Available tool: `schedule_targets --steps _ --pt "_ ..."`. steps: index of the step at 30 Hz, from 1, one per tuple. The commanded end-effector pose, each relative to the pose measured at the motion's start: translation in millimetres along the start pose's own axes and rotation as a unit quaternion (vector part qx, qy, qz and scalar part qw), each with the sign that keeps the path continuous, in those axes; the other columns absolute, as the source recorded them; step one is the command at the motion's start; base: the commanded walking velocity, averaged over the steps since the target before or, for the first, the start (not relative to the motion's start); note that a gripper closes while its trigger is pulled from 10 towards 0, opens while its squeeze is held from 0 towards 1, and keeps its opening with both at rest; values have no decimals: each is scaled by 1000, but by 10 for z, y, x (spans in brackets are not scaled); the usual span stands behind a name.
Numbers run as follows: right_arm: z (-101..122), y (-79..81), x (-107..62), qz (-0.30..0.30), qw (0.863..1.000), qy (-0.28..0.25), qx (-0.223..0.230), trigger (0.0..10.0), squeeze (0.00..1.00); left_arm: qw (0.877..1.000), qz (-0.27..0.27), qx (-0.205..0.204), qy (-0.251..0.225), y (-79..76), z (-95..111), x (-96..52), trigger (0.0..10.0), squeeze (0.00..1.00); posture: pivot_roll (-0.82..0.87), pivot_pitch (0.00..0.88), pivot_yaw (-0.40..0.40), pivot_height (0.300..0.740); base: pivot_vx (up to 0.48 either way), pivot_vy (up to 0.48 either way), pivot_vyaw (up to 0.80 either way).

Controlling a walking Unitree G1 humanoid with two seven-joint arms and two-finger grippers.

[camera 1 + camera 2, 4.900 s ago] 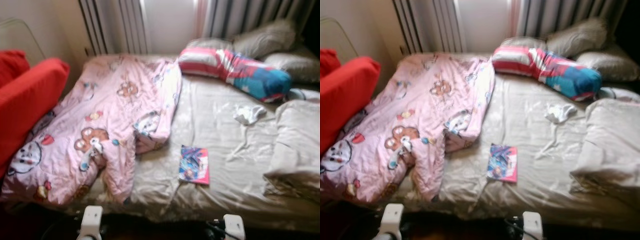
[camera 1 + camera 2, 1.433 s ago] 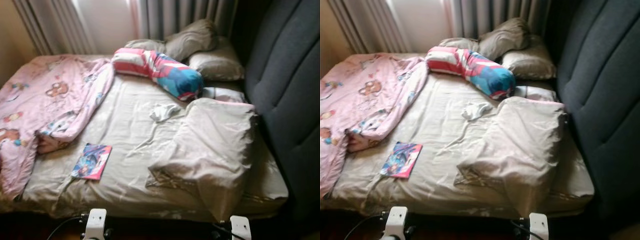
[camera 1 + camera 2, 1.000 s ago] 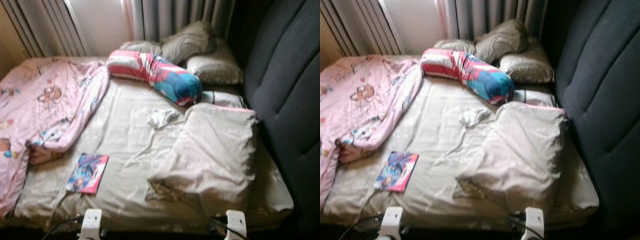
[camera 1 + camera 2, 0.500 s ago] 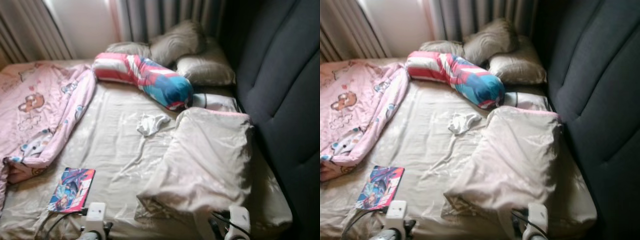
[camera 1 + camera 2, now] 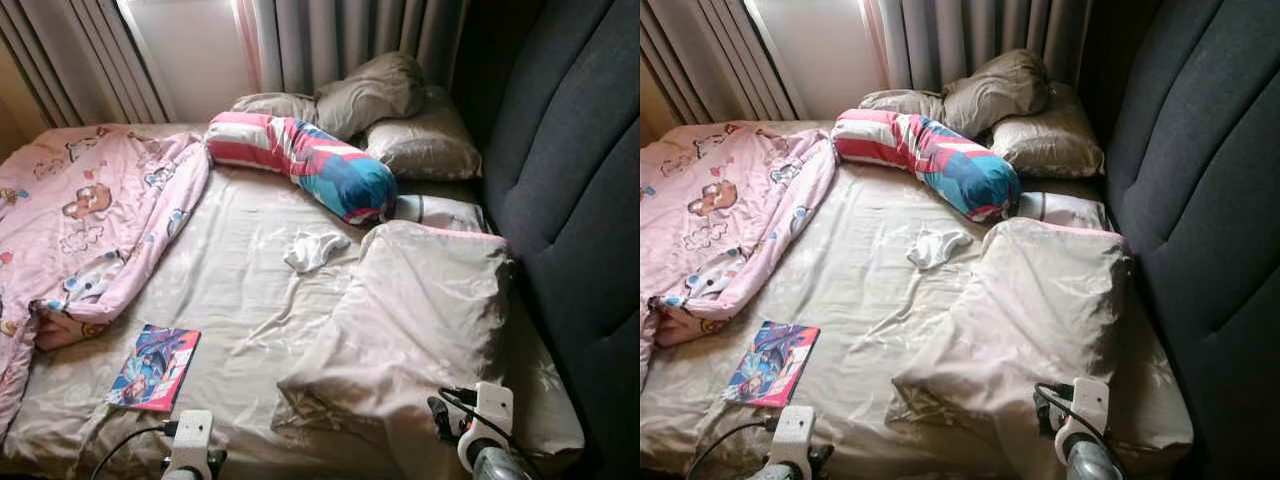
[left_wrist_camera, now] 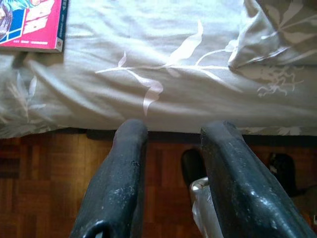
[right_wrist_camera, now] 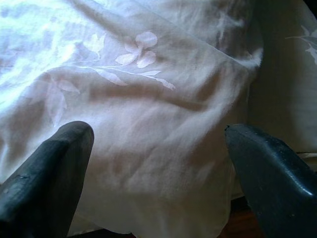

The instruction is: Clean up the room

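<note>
Head cams look down from the long side of the bed (image 5: 250, 290), toward the pillows (image 5: 420, 145) and curtains (image 5: 330, 40). Left wrist cam sits low at the mattress edge, catching the comic book (image 6: 29, 25) the head views share. Right wrist cam is close on the beige duvet (image 7: 148, 124).

- One bed (image 5: 230, 290) with a beige sheet.
- One pink cartoon-print quilt (image 5: 85, 215).
- One striped red, white and blue bolster (image 5: 300, 165).
- Three grey-beige pillows (image 5: 375, 90) stacked at the head.
- One folded beige duvet (image 5: 420, 320).
- One colourful book (image 5: 155, 367).
- One small white cloth (image 5: 315, 250).
- One dark padded headboard (image 5: 570, 200).
- One set of grey curtains (image 5: 350, 40).
</note>
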State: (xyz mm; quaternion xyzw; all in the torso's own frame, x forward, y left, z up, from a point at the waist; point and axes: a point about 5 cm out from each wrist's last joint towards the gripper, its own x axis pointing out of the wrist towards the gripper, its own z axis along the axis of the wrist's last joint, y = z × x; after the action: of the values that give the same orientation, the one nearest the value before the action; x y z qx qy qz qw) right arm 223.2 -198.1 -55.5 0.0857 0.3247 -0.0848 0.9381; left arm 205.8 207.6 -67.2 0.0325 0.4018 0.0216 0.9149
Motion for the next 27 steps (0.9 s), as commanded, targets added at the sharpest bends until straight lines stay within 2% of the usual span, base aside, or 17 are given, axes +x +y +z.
schedule_targets --steps 1,8,12,15,21,23,27 --pt "33 4 14 -11 1000 -1 -2 10000 0 1000 -1 3 -7 15 39 6 10000 0 -76 44 37 740 0 0 0" --pt "20 -1 11 -11 1000 2 2 10000 0 1000 2 4 -10 24 43 5 10000 0 -75 46 38 720 0 0 0" --pt "91 3 25 -18 1000 -18 7 10000 0 1000 3 5 -11 50 32 -2 10000 0 -66 54 46 685 0 0 0" --pt "174 20 40 -15 999 -41 18 10000 0 1000 4 5 -10 62 23 -6 10000 0 -62 55 48 685 0 0 0" --pt "268 56 73 -13 998 -49 24 10000 0 1000 2 8 -9 69 1 -13 10000 0 -57 53 57 685 0 0 0" --pt "262 69 84 -14 999 -35 12 10000 0 1000 1 10 -9 72 0 -14 10000 0 -57 53 58 685 0 0 0" --pt "273 83 83 -15 999 -41 10 10000 0 1000 0 14 -9 80 -1 -16 10000 0 -55 54 61 660 0 0 0"
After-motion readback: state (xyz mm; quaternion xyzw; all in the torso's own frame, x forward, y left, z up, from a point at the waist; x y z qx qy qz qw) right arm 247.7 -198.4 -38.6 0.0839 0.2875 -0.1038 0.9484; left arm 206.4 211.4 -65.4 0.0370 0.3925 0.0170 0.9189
